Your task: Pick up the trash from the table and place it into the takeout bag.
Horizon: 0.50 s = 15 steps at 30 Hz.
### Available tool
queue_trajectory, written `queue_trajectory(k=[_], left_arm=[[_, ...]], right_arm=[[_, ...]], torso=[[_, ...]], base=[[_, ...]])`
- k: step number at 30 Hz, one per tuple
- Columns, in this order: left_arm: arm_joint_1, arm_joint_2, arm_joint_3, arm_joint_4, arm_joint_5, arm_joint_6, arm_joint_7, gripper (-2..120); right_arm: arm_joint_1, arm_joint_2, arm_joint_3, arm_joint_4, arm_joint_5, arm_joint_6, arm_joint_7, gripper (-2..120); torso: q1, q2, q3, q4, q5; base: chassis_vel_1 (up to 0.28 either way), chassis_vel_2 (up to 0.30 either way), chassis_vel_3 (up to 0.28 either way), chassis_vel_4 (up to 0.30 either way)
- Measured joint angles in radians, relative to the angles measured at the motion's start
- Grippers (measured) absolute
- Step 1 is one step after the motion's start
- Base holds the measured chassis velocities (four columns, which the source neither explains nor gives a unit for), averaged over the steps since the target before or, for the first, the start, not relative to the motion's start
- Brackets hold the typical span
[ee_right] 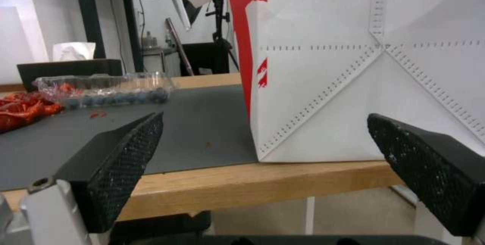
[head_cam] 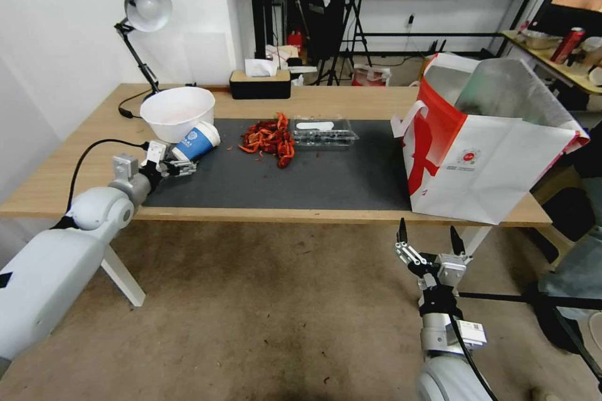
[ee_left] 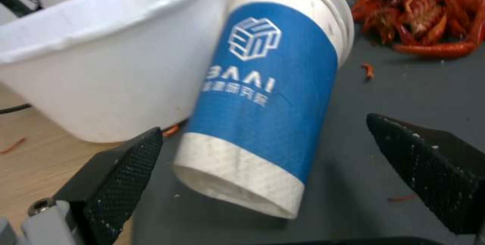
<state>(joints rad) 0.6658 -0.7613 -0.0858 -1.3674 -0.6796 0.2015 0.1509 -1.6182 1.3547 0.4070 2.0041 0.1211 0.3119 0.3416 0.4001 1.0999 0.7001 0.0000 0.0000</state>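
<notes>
A blue-and-white paper cup (head_cam: 195,141) (ee_left: 268,97) lies on its side at the left end of the dark mat (head_cam: 313,175), leaning against a white bowl (head_cam: 177,113) (ee_left: 101,71). My left gripper (head_cam: 186,166) (ee_left: 263,124) is open just in front of the cup's base, one finger on each side, not touching it. A pile of red crayfish shells (head_cam: 271,138) (ee_left: 424,14) and a clear box of blueberries (head_cam: 324,131) (ee_right: 106,89) lie mid-mat. The takeout bag (head_cam: 483,150) (ee_right: 363,67) stands open at the table's right end. My right gripper (head_cam: 426,235) (ee_right: 265,117) hangs open slightly higher than the table's front edge (ee_right: 227,184), before the bag.
A desk lamp (head_cam: 144,9) stands at the back left of the table (head_cam: 88,156), its cable trailing behind the bowl. A tissue box (head_cam: 259,83) sits at the back edge. Tripods and shelves stand behind; a dark chair is at the right.
</notes>
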Motion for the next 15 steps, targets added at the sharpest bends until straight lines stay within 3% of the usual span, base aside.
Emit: queue_trajectory(k=[8,15], left_arm=[[-0.064,-0.012,0.068,0.058,0.038,-0.005,0.007,95],[-0.078,-0.003,0.095,0.081,0.072,-0.05,0.013,68]], right_arm=[[-0.006,-0.001,0.007,0.0,0.0,-0.001,0.002,100],[-0.011,0.002,0.008,0.0,-0.002,0.002,0.002,100]], torso=[[0.0,0.0,0.0,0.0,0.0],[0.0,0.0,0.0,0.0002,-0.0001]], base=[[0.0,0.0,0.0,0.0],[0.0,0.0,0.0,0.0]])
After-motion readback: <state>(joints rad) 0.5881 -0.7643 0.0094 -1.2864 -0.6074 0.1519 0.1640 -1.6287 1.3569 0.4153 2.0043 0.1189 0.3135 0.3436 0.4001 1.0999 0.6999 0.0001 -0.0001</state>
